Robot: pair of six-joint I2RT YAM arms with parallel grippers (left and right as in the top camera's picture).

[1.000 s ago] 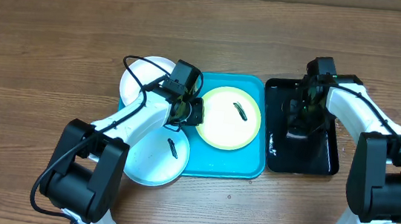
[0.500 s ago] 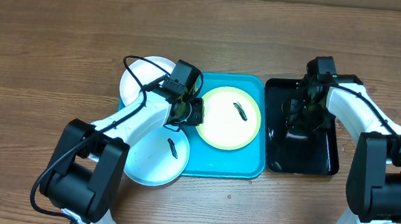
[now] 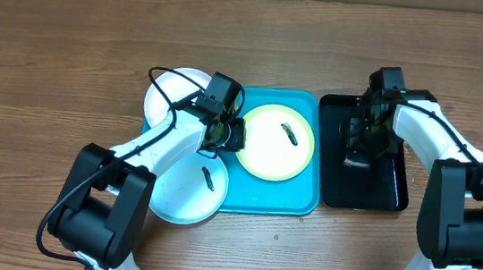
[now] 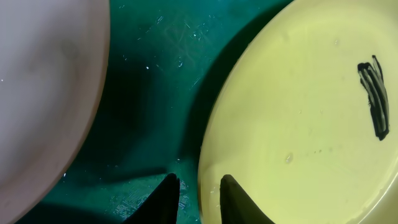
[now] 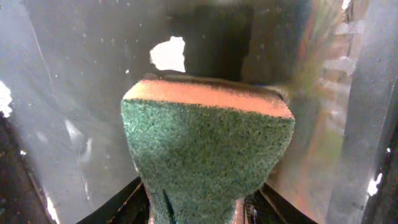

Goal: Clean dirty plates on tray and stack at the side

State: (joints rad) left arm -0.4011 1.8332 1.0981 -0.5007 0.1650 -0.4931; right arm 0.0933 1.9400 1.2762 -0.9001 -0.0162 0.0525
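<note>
The yellow-green plate [image 3: 277, 142] with a dark smear [image 3: 288, 133] lies on the turquoise tray [image 3: 302, 204]. My left gripper [image 3: 233, 136] is at the plate's left rim. In the left wrist view it [image 4: 199, 182] is part open astride that rim, one finger over the tray [image 4: 155, 93] and one over the plate [image 4: 298, 124]. The white plate [image 3: 174, 96] lies on the tray's back left corner. The pale blue plate [image 3: 183, 192] overlaps the tray's front left corner. My right gripper [image 3: 363, 146] is shut on a green and orange sponge [image 5: 208, 146] over the black tray [image 3: 384, 190].
The black tray [image 5: 68, 93] stands directly right of the turquoise tray, the two nearly touching. A pale plate's edge [image 4: 43, 93] fills the left of the left wrist view. Bare wooden table [image 3: 71, 45] surrounds everything.
</note>
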